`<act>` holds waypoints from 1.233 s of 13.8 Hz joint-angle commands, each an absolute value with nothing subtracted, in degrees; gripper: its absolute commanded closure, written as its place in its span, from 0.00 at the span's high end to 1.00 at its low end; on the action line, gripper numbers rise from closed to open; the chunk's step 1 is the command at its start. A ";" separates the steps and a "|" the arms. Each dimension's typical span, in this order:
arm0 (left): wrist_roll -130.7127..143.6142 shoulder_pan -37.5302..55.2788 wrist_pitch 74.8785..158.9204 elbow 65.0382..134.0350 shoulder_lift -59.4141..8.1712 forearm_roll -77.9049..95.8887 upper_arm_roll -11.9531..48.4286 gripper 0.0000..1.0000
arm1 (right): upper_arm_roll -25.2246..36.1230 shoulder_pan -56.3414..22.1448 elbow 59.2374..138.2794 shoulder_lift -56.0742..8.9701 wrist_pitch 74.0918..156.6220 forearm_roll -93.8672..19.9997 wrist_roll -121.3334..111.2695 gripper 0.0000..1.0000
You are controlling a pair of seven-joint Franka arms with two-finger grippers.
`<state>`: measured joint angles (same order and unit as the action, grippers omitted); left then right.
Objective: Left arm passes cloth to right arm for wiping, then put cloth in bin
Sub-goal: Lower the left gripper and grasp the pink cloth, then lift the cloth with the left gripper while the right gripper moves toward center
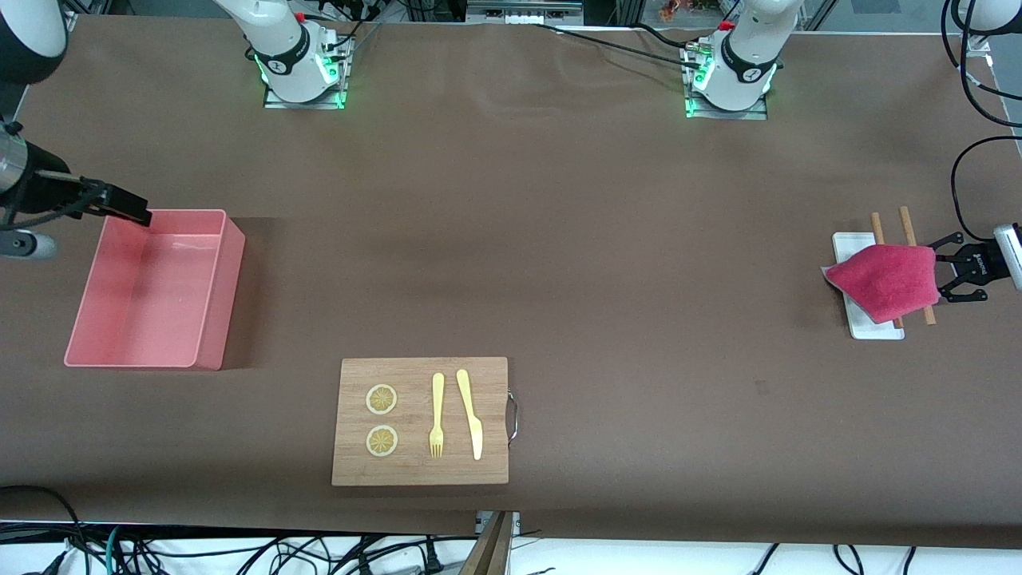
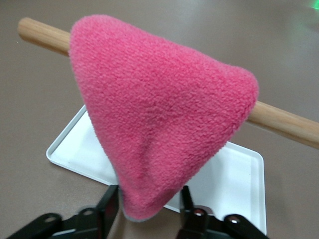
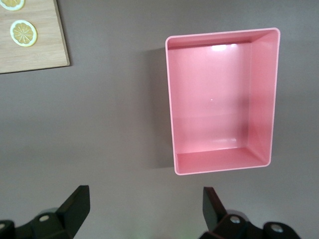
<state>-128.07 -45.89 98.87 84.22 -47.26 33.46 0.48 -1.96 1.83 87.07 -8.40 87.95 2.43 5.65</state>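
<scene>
Closing on the cloth (image 1: 885, 281) at one edge, my left jaws (image 2: 148, 206) don't grip it yet; it lies over the white tray (image 2: 234, 179) and the wooden sticks (image 2: 279, 119) at my left arm's end of the tabletop (image 1: 559, 239), draped across them. My right jaws (image 3: 144, 209) hang spread wide, holding nothing, above bare tabletop beside the pink bin (image 3: 222, 99). A wooden board (image 1: 421, 421) with fork, knife and lemon slices lies nearer the front camera.

You see fuzzy fleece cloth (image 2: 159, 119), matt; glossy smooth plastic bin (image 3: 222, 99) (glare inside); smooth white tray (image 2: 234, 184); bare wooden sticks (image 2: 284, 122); grained wooden board (image 1: 421, 422).
</scene>
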 commanded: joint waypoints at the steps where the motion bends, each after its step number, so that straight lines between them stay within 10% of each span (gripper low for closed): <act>1: -131.57 -46.49 97.47 83.14 -47.64 35.51 0.53 0.00 | -3.42 1.93 87.63 -7.82 88.42 2.73 8.59 1.00; 17: -87.93 -36.41 87.37 69.70 -37.90 24.01 0.97 0.00 | -18.45 1.93 87.63 -11.51 96.05 -4.04 48.67 1.00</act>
<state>-95.39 -39.12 88.51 69.01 -42.41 27.33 1.27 -16.83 1.46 87.13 -11.09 94.00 -2.63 44.80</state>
